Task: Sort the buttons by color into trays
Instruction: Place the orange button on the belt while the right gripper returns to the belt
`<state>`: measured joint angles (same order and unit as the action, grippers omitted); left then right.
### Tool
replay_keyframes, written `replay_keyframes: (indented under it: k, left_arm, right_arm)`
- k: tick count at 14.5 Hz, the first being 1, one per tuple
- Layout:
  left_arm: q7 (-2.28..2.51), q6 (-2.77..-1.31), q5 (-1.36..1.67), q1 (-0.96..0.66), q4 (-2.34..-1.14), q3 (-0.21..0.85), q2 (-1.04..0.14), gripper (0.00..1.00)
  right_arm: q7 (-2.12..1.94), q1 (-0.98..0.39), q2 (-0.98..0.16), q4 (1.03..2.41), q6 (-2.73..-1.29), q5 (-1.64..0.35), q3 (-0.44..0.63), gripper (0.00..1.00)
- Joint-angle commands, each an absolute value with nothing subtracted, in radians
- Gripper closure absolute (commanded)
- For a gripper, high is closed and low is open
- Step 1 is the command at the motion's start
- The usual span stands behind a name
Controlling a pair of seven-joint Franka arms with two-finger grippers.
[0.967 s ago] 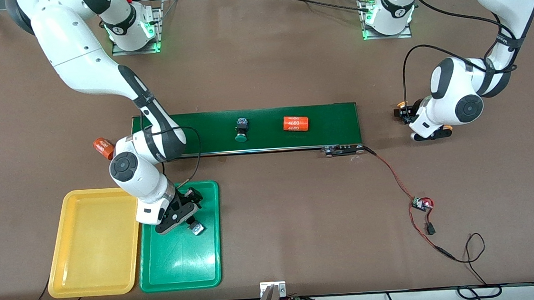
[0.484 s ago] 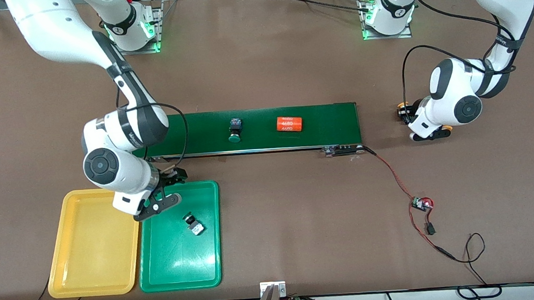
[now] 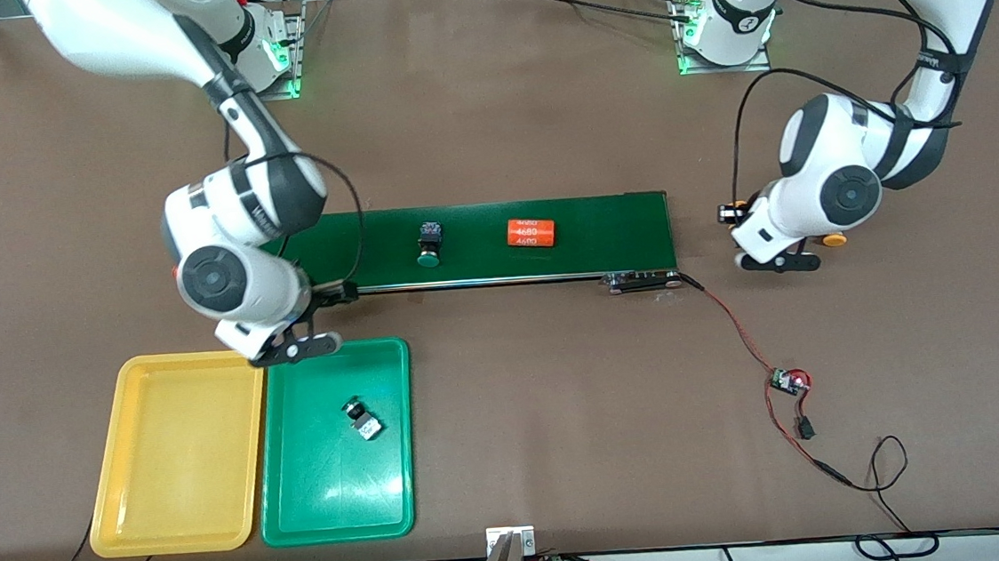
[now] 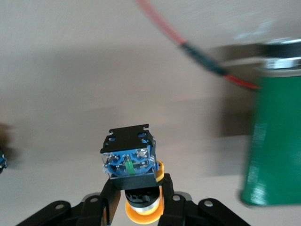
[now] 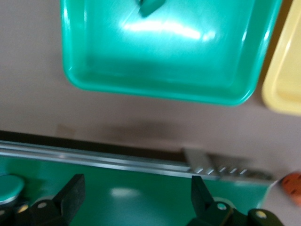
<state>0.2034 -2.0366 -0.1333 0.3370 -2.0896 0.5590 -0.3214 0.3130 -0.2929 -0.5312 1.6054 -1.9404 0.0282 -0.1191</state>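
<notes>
Left gripper [image 3: 764, 246], front view: over bare table off the left arm's end of the conveyor belt [image 3: 585, 229]; a yellow cap shows at its edge. Right gripper [image 3: 298, 332] hangs over the table between the belt and the green tray [image 3: 393, 512], at the tray's rim nearest the belt; fingers spread wide, nothing between them. Green tray and yellow tray [image 3: 117, 516] side by side, touching, toward the right arm's end; yellow one nearer that end. One button [image 3: 361, 419] lies on its side in the green tray. Green-capped button [image 3: 429, 243] on the belt, orange cylinder [image 3: 530, 232] beside it toward the left arm's end. Small circuit board [image 3: 788, 381] on red wire, on the table nearer the front camera.

Left wrist view: left gripper [image 4: 136, 197] clamped on the yellow-capped button [image 4: 129, 157], held just under its black-and-blue body, yellow cap toward the palm. Belt end [image 4: 275, 141] and red wire [image 4: 197, 56] near it.

Right wrist view: right gripper [image 5: 134, 193] fingers well apart over the belt edge. Green tray [image 5: 155, 87] and corner of the yellow tray [image 5: 287, 89] past it. Green cap [image 5: 9, 186] at the frame edge.
</notes>
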Motion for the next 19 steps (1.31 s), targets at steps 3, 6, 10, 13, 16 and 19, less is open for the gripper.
replay_keyframes:
  k: [3, 6, 10, 13, 16, 19]
  left_arm:
    - [0.175, -2.022, -0.106, 0.246, -2.059, 0.612, -0.310, 0.91]
    - [0.172, -2.029, -0.020, 0.207, -2.052, 0.615, -0.327, 0.90]
    - [0.176, -2.111, -0.008, 0.163, -2.052, 0.614, -0.363, 0.90]
    - [0.175, -2.151, -0.012, 0.147, -2.052, 0.612, -0.388, 0.90]
    - [0.172, -2.164, -0.020, 0.137, -2.052, 0.612, -0.408, 0.64]
    - [0.172, -2.247, -0.014, 0.138, -2.057, 0.612, -0.400, 0.00]
  right_arm:
    - [0.572, -0.399, -0.480, 1.721, -2.045, 0.023, -0.118, 0.00]
    - [0.656, -0.426, -0.480, 1.738, -2.066, 0.021, -0.120, 0.00]
    - [0.658, -0.428, -0.476, 1.738, -2.065, 0.018, -0.139, 0.00]
    - [0.657, -0.426, -0.479, 1.738, -2.059, 0.017, -0.153, 0.00]
    - [0.647, -0.425, -0.492, 1.738, -2.056, 0.017, -0.155, 0.00]
    - [0.624, -0.397, -0.477, 1.721, -2.052, 0.018, -0.153, 0.00]
